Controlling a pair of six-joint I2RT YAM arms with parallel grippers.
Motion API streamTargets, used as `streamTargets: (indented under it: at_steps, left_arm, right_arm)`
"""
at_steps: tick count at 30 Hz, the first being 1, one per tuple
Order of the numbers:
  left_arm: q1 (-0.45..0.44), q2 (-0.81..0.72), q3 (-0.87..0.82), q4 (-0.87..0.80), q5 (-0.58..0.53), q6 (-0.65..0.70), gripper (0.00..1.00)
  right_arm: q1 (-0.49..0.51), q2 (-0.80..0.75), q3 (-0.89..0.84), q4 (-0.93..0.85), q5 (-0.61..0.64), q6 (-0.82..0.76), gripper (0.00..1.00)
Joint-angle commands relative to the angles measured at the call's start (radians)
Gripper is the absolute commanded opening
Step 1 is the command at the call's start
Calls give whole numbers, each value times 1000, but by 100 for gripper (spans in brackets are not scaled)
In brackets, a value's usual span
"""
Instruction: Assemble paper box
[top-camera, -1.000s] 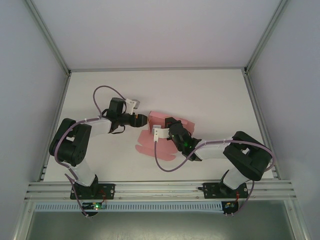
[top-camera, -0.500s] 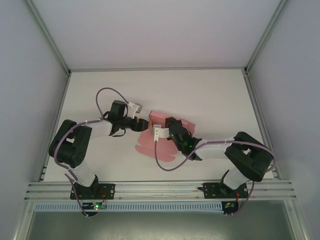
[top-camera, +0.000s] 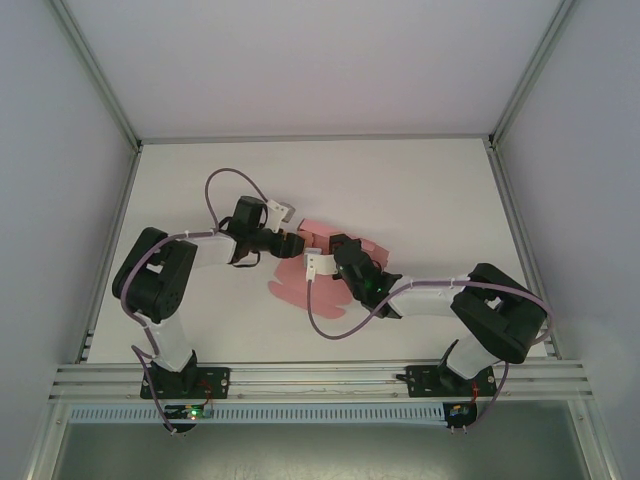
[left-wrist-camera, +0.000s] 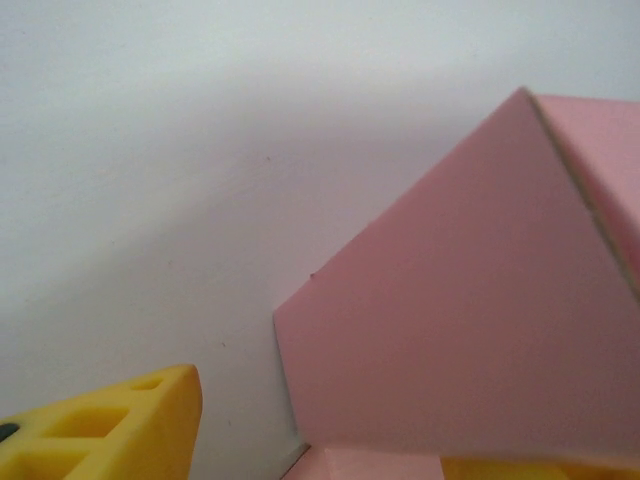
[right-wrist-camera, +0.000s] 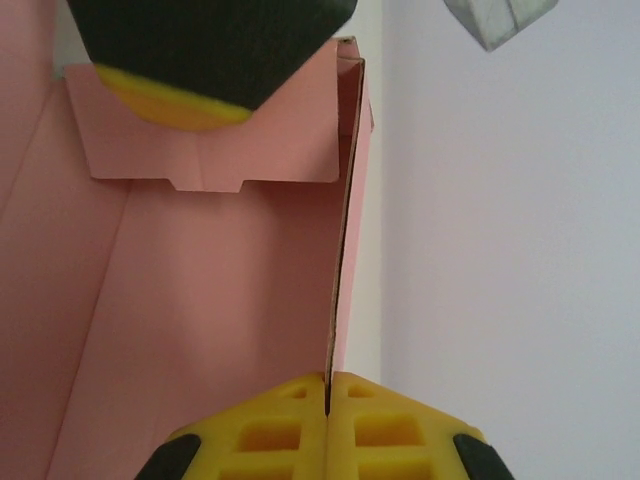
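Starting at the left with the black left gripper with yellow honeycomb pads (top-camera: 291, 242): stands part-way wide, grips nothing, noses in against the left end of the pink creased-card paper box (top-camera: 296, 283), lying half-folded in the middle of the white tabletop (top-camera: 430, 190) between the two arms. Seen from the left wrist, shows one yellow fingertip (left-wrist-camera: 110, 430) low at the left and a raised pink panel (left-wrist-camera: 450, 330) slanting across the other side. Risks shoving too hard toward the right here and skidding the whole sheet, or creasing that panel off its score line. Likely catches only a corner and crumples it if closed now. Moving to the middle, onto the right gripper (right-wrist-camera: 328, 385): clamps tight, edge-on, to a standing pink side wall (right-wrist-camera: 348, 170), thin card and nothing more, with a small locking flap (right-wrist-camera: 280, 150) just ahead and the left arm's dark finger touching or nearly touching above it, hard to say which. Could buckle or tear that wall if pulled one way by the right and pushed the other by the left. Could spring the flap back out if let go too early. Over to the right, watching the purple cable (top-camera: 335, 340): loops across the near edge of the pink card, ready to snag and drag a loose flap on any wrist turn.
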Motion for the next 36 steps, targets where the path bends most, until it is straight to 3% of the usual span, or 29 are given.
streamTargets:
  at_steps: [1, 6, 12, 17, 22, 31, 36]
  left_arm:
    - [-11, 35, 33, 111, -43, 8, 62]
    - [-11, 32, 38, 145, -31, 8, 63]
    - [-13, 32, 37, 151, -107, 27, 63]
    - [-15, 61, 61, 201, -48, 21, 62]
    - [-30, 80, 114, 155, -32, 52, 54]
    - [-42, 108, 189, 61, -47, 93, 53]
    - [-47, 83, 158, 27, -115, 84, 52]
  right_arm:
    - [14, -2, 20, -157, -93, 40, 0]
    - [1, 1, 51, -232, -116, 48, 0]
    - [-10, 6, 71, -274, -137, 75, 0]
    - [-17, 27, 98, -331, -157, 91, 0]
    - [-32, 47, 113, -341, -172, 102, 0]
    - [-47, 68, 145, -371, -185, 109, 0]
    - [-56, 63, 142, -383, -170, 116, 0]
